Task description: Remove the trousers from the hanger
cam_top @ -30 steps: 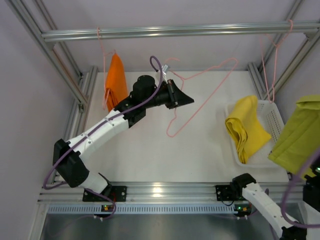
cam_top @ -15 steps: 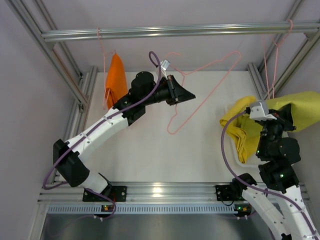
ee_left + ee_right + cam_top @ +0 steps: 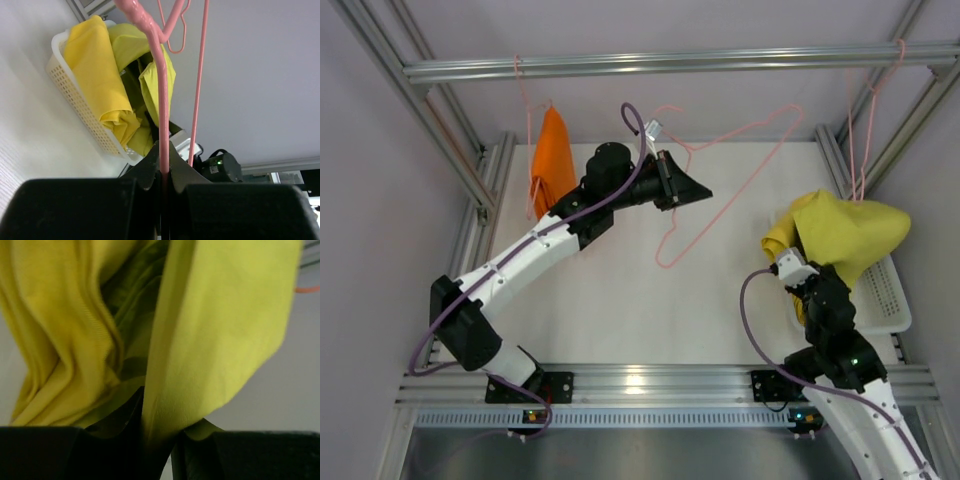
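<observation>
**Yellow-green trousers sit right over the basket**

You have the yellow-green trousers (image 3: 850, 228) bunched above the white basket (image 3: 888, 300) at the right side of the tabletop (image 3: 720, 310). They lie against the yellow trousers (image 3: 95, 65) that are in the basket. The right claw (image 3: 157, 440) reaches into the cloth from the near-left rim of the basket. So the cloth lies just beyond and above this claw, and the basket is directly under it.

One fold stands between the claw's two fingers (pinched or let go, I cannot tell). I judge that the next move needs only a release and a pull back toward the near edge.

The left claw (image 3: 162, 161) is closed on the wire of an empty pink hanger (image 3: 161, 95). The orange trousers (image 3: 552, 165) hang on a second hanger (image 3: 527, 110) at the far left, with their long axis vertical, much nearer to the left arm.
</observation>
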You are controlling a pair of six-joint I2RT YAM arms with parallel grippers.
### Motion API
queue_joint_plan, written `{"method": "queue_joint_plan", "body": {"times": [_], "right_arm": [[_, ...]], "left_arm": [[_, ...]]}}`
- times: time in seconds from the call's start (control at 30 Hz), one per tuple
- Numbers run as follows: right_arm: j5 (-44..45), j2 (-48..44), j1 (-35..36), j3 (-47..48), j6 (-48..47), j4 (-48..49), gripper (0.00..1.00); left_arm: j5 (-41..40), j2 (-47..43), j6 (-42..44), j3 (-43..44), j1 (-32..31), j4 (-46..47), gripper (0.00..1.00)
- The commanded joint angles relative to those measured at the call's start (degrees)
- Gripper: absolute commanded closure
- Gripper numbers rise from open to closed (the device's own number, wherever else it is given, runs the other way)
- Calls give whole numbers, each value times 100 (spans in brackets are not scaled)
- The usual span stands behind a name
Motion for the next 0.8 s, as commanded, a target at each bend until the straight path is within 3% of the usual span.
{"method": "queue_joint_plan", "body": {"times": [0.0,0.1,0.13,0.17,0.23,0.3,0.4,0.6,0.77], "right_arm": [[-582,269,70,-235,537,-178,77],[-723,761,61,-297,669,-2,65],[-784,902,52,-271,695,7,48],[-846,929,52,-192,704,-45,39],[-1065,868,43,-8,801,-290,23],[-1354,798,34,501,1002,-554,16],[-2003,850,43,1572,1440,-1134,11],[-3210,1034,52,3480,2337,-1522,10],[-3115,1737,43,4124,2971,-1637,20]], "left_arm": [[28,-8,12,262,14,275,100],[19,-34,83,289,14,188,100],[19,-60,118,289,14,170,100],[2,-69,179,271,14,152,100],[-7,-104,223,254,14,143,100],[-7,-104,241,210,14,152,100],[-33,-122,276,166,14,152,100],[-253,-183,399,174,5,-84,100],[-543,-227,496,201,-39,-436,100]]}}
